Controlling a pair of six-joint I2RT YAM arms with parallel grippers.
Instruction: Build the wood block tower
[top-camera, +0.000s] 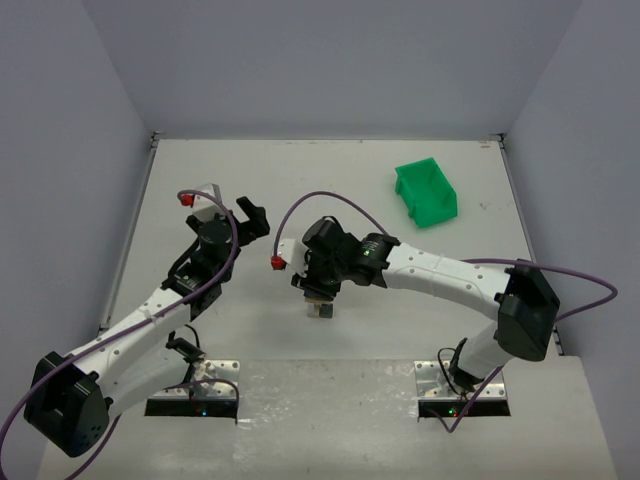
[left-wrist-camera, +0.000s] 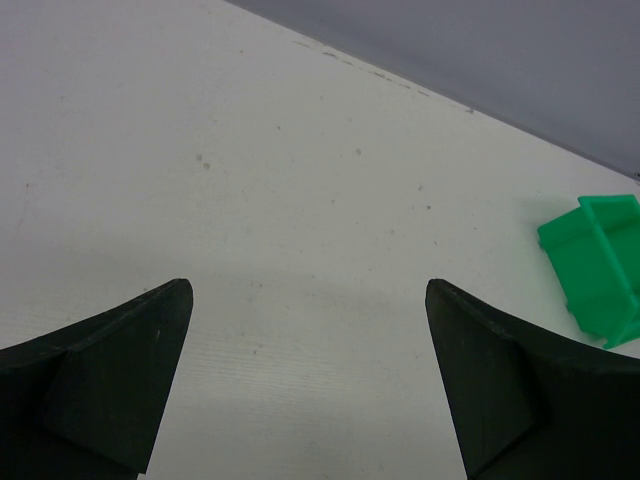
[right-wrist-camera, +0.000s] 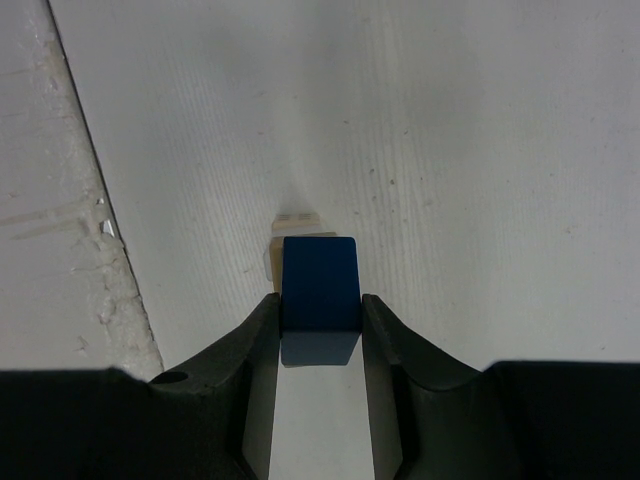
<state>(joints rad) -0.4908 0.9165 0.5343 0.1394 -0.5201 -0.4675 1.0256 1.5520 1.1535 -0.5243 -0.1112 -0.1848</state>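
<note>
White table (top-camera: 330, 180); bin (top-camera: 427, 193) beyond blue block (right-wrist-camera: 320, 285)

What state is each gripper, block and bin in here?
left gripper: open, empty.
right gripper: shut on dark blue block.
wood block tower: standing, mostly hidden under the right gripper.
dark blue block: gripped over the tower; contact unclear.
green bin: upright, untouched, apart from both arms.

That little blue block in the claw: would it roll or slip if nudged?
Probably no rolling: the blue block has flat faces and square edges. It looks rigid, showing no bend where the right gripper squeezes it. Its smooth-looking sides might slip a little in a loose grip.
</note>
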